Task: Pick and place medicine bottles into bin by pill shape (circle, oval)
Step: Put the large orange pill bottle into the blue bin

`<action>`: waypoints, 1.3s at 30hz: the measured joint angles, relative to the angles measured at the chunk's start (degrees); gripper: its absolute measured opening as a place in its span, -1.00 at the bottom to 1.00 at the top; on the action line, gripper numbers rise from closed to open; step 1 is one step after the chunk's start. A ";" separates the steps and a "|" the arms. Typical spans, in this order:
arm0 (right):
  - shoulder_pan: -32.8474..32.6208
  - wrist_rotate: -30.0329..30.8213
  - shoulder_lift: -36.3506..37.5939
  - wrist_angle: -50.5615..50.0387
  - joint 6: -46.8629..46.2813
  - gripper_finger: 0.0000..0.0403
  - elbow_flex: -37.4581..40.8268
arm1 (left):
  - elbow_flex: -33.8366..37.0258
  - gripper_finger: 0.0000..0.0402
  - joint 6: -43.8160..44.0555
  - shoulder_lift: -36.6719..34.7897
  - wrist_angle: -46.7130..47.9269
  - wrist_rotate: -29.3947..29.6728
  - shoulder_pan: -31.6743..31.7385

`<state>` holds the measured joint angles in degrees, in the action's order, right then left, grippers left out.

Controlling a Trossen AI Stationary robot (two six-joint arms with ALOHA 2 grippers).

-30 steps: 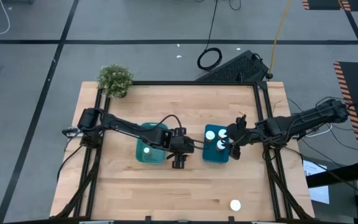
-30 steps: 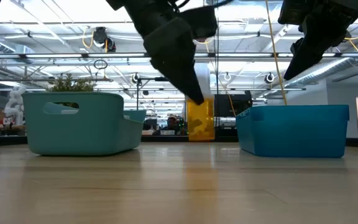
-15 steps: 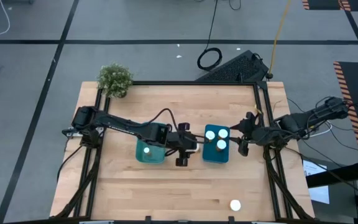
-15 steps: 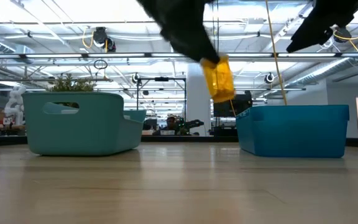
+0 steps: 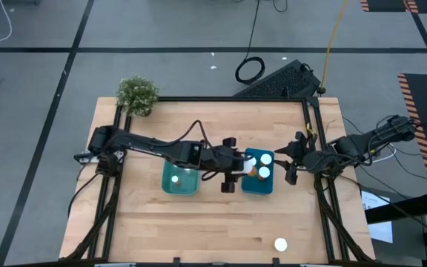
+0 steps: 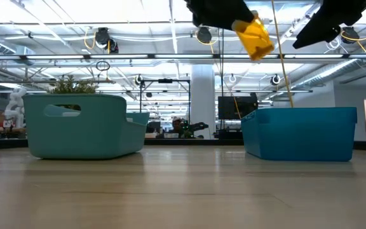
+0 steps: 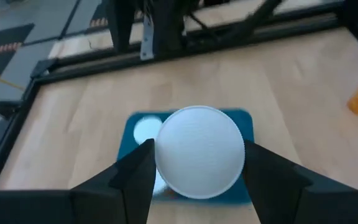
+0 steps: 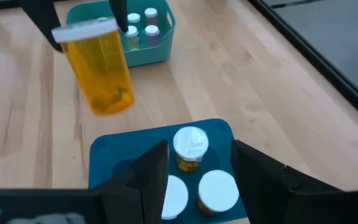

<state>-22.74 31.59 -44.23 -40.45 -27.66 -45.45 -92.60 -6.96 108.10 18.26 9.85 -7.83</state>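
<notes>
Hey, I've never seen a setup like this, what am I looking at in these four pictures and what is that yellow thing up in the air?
It is a two-armed robot sorting pill bottles at a wooden table. One picture looks straight down, one looks level across the tabletop, and two come from cameras on the arms' wrists.

The yellow thing is an orange medicine bottle with a white cap, gripped by the left gripper and carried in the air at the edge of the blue bin. That bin already holds three capped bottles. The teal bin beside it holds more. One bottle stands alone near the table's front edge, and a small potted plant sits at a back corner.

The right gripper waits open just beyond the blue bin.
</notes>
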 joint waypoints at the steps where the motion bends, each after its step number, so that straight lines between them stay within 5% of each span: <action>1: 0.02 0.13 0.10 0.08 0.38 -0.18 -0.02 | -0.05 0.09 0.00 0.56 -1.45 -0.47 0.21; 18: 0.02 0.07 0.68 0.58 1.42 -0.18 -0.04 | 0.02 0.09 0.98 9.85 -6.96 -4.97 3.29; 39: 0.02 -0.27 0.44 2.08 1.79 -0.18 -0.02 | 0.07 0.09 -0.51 15.10 -7.19 -2.65 4.04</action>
<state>-22.72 31.32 -43.79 -38.37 -25.87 -45.47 -92.53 -7.47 123.20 11.07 7.20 -3.79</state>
